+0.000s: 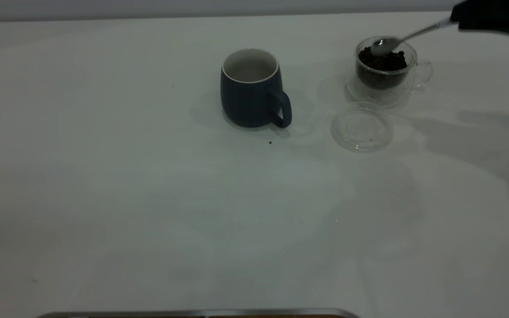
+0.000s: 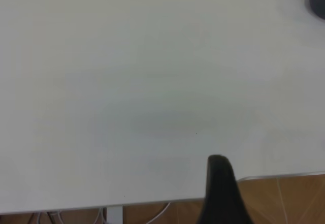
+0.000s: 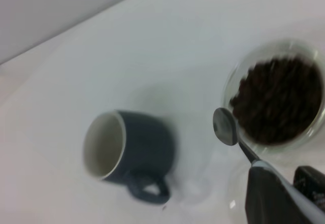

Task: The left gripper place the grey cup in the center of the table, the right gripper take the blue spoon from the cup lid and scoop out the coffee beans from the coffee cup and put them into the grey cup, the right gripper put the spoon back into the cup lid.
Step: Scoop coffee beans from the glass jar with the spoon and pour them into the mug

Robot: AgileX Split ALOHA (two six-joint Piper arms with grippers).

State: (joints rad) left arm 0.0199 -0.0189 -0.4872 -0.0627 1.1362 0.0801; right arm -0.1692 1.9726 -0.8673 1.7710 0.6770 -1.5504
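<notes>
Since the grey cup (image 1: 250, 88) already stands mid-desk, the right gripper (image 1: 493, 17), jaws clenched on the blue spoon (image 1: 407, 37), hovers its empty bowl over the coffee beans (image 1: 382, 62) in the coffee cup (image 1: 385, 73) near the far right edge, apparently to scoop; the cup lid (image 1: 362, 126) lies just beside. The left gripper (image 2: 221, 193) idles; grip unclear.

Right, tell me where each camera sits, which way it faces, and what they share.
Exterior: in front, looking down over the table at the mug, glass cup, lid; right gripper holds the spoon.
Left wrist: on the left arm, facing bare table near its edge; one dark finger shows.
Right wrist: above the cup, looking down at beans, spoon and mug; its own fingers show.
Shared: the mug appears in all three views.
</notes>
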